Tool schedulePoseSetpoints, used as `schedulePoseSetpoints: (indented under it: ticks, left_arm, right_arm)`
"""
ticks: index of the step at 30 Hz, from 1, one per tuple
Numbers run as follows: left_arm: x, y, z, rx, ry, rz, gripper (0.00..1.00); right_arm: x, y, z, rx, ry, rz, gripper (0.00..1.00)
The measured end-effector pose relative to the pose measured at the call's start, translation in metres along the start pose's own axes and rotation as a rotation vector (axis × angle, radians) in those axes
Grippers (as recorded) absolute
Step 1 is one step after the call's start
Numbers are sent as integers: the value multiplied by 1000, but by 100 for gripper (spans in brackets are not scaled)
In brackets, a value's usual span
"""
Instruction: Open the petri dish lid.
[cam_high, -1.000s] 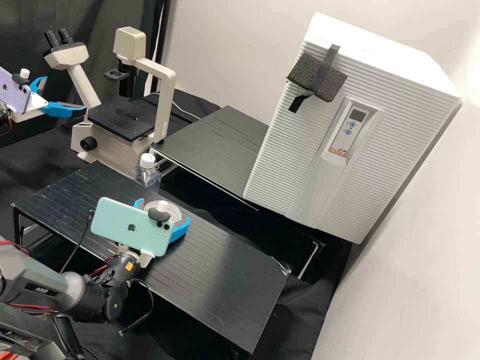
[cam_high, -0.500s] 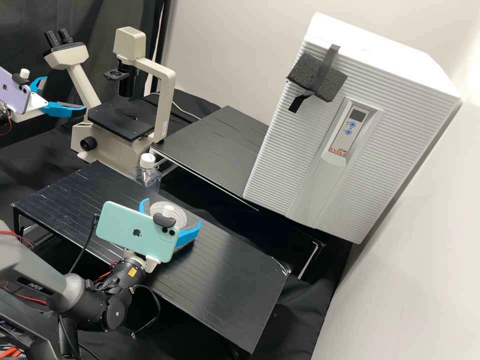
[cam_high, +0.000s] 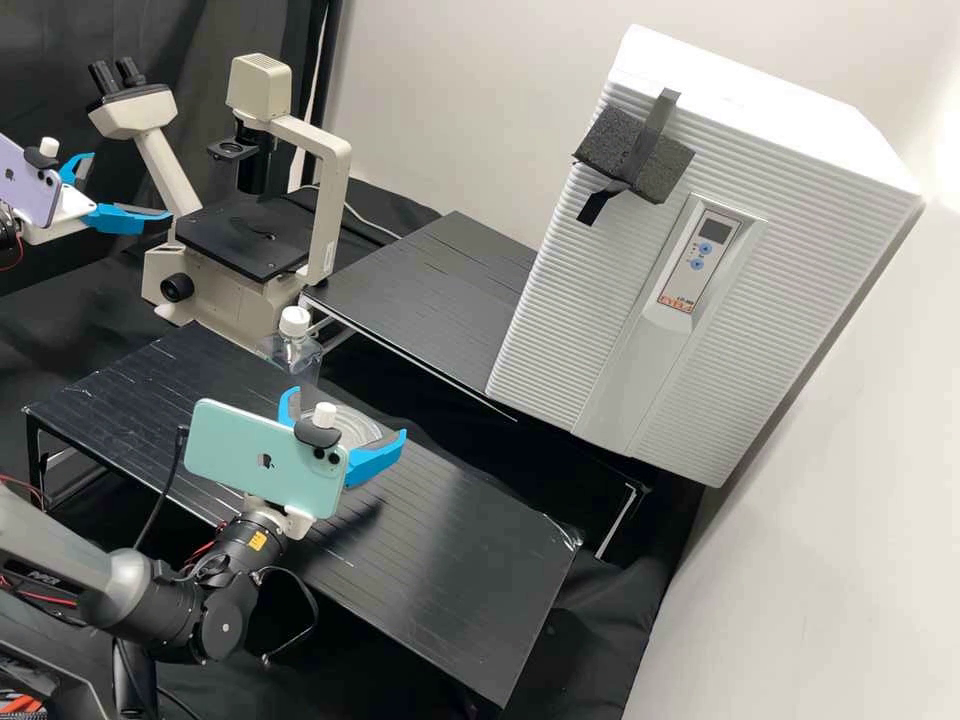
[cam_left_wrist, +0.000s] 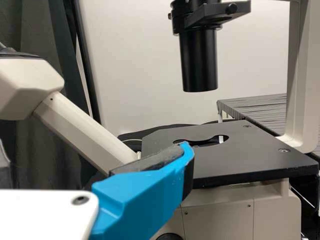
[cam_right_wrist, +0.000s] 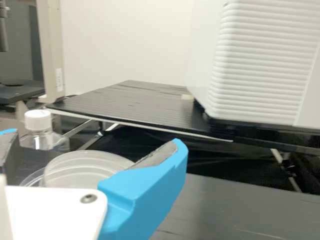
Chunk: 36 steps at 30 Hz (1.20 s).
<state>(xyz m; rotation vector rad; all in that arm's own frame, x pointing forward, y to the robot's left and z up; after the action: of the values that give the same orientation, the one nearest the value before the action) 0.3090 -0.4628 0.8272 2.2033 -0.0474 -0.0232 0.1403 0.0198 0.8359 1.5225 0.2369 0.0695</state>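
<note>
My right gripper (cam_high: 350, 411) stands open around the clear round petri dish (cam_high: 345, 425) near the back edge of the black bench. In the right wrist view, my right gripper (cam_right_wrist: 92, 140) has the petri dish (cam_right_wrist: 82, 172) between its spread fingers. Two round rims overlap there, slightly offset; which is the lid I cannot tell, and the near finger covers part of them. Contact with the fingers is unclear. My left gripper (cam_high: 131, 185) is open and holds nothing, up beside the microscope. The left wrist view shows my left gripper (cam_left_wrist: 90, 145) in front of the stage.
A clear bottle with a white cap (cam_high: 294, 322) stands behind the dish. The beige microscope (cam_high: 225, 290) is at the back left. A white ribbed incubator (cam_high: 560, 330) stands at the right on the rear black shelf (cam_high: 440, 290).
My right gripper has moved a little to the right overall, rising slightly in the last half second. Its fingers are as far apart as before, and the dish has shifted slightly right. My left arm has kept still.
</note>
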Motion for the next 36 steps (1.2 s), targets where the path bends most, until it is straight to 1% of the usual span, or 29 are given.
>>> schedulePoseSetpoints:
  ticks: [6,10,15,19,23,30,32,36]
  left_arm:
    - [0,0,0,0,0,0,100]
    - [0,0,0,0,0,0,100]
    - [0,0,0,0,0,0,100]
    - [0,0,0,0,0,0,100]
    - [0,0,0,0,0,0,100]
    - [0,0,0,0,0,0,100]
    - [0,0,0,0,0,0,100]
    - [0,0,0,0,0,0,100]
  right_arm:
    - [2,-6,-2,4,26,-51,100]
    - [3,-7,-2,15,30,-65,100]
    - [6,-10,2,46,21,-81,100]
    - [7,-7,5,81,3,-44,100]
    - [8,-4,8,104,-12,-17,100]
    - [9,-5,11,121,-26,-24,100]
    - [10,-6,13,133,-33,-31,100]
    - [11,-9,20,167,-59,-50,100]
